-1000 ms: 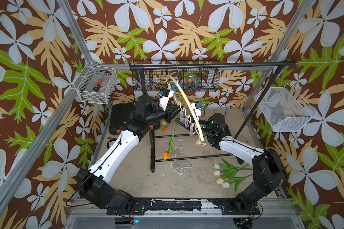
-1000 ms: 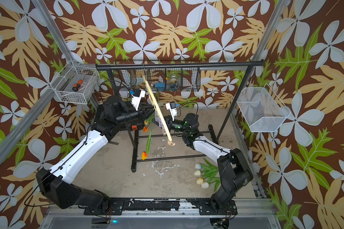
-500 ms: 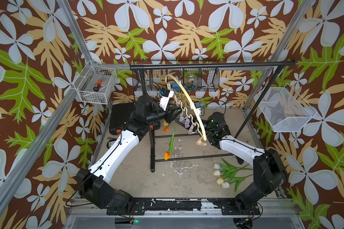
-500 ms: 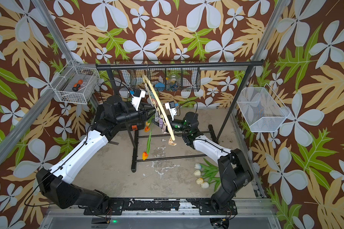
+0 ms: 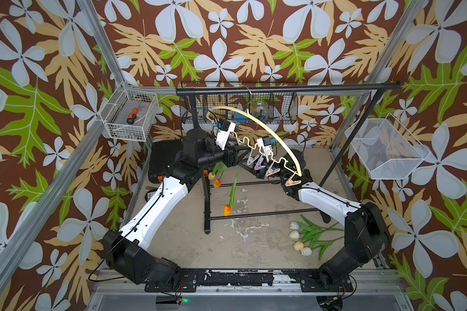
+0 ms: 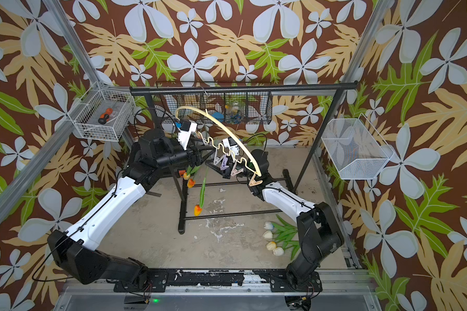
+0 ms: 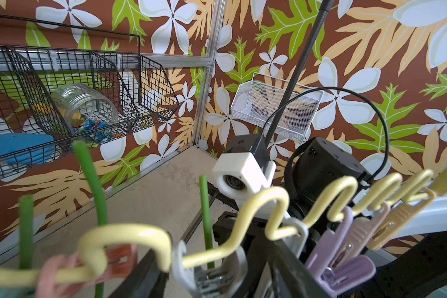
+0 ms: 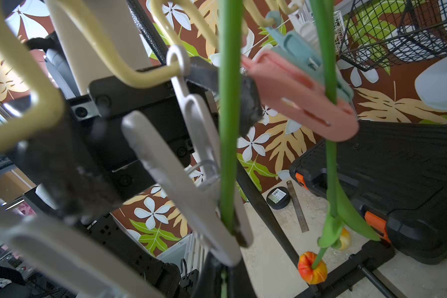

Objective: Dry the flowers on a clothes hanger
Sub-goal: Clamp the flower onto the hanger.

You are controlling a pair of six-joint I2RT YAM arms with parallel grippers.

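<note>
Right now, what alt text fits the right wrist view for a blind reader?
Close-up of green tulip stems hanging from the cream clothes hanger: the nearest runs through a white clothespin, another is clipped at a pink clothespin. An orange tulip head dangles near the floor, by a black case.

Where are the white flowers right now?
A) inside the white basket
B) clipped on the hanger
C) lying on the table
C: the white flowers lie flat in a bunch on the table, and none of them is clipped up.
</note>
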